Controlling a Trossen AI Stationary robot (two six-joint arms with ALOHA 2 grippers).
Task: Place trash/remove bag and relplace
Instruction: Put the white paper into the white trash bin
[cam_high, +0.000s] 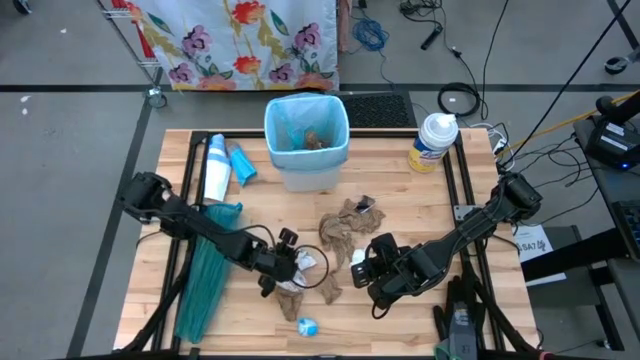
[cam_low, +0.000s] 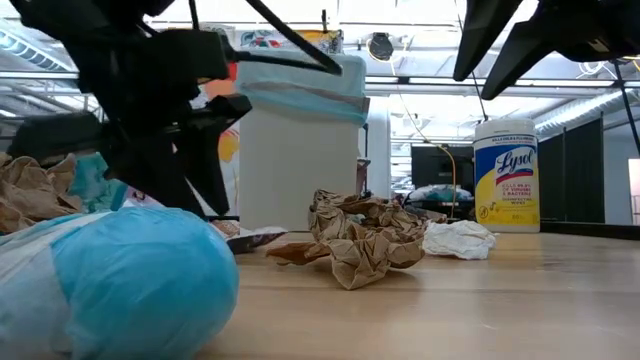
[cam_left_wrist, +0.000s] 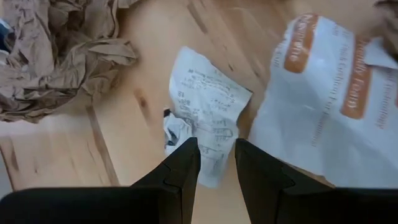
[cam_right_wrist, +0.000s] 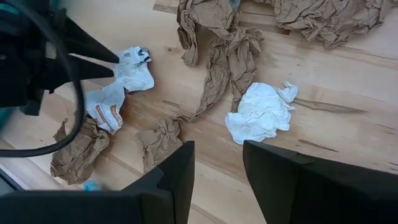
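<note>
The bin (cam_high: 306, 140) with its pale-blue bag (cam_high: 285, 112) stands at the table's far middle, with some trash inside. Trash lies loose on the table: brown paper towels (cam_high: 345, 225), a white wad (cam_right_wrist: 261, 112), a printed receipt (cam_left_wrist: 208, 118), a white wrapper with orange print (cam_left_wrist: 323, 99) and a blue ball (cam_high: 307, 325). My left gripper (cam_left_wrist: 217, 163) is open and low, its tips over the receipt's near edge. My right gripper (cam_right_wrist: 214, 168) is open and hangs above the table, short of the white wad. A teal-green bag (cam_high: 205, 275) lies flat at the table's left.
A Lysol canister (cam_high: 433, 142) stands at the far right. A white roll (cam_high: 215, 165) and a blue packet (cam_high: 243, 163) lie left of the bin. More crumpled brown paper (cam_right_wrist: 78, 152) lies near the front edge. The black frame rails (cam_high: 455, 190) run along both sides.
</note>
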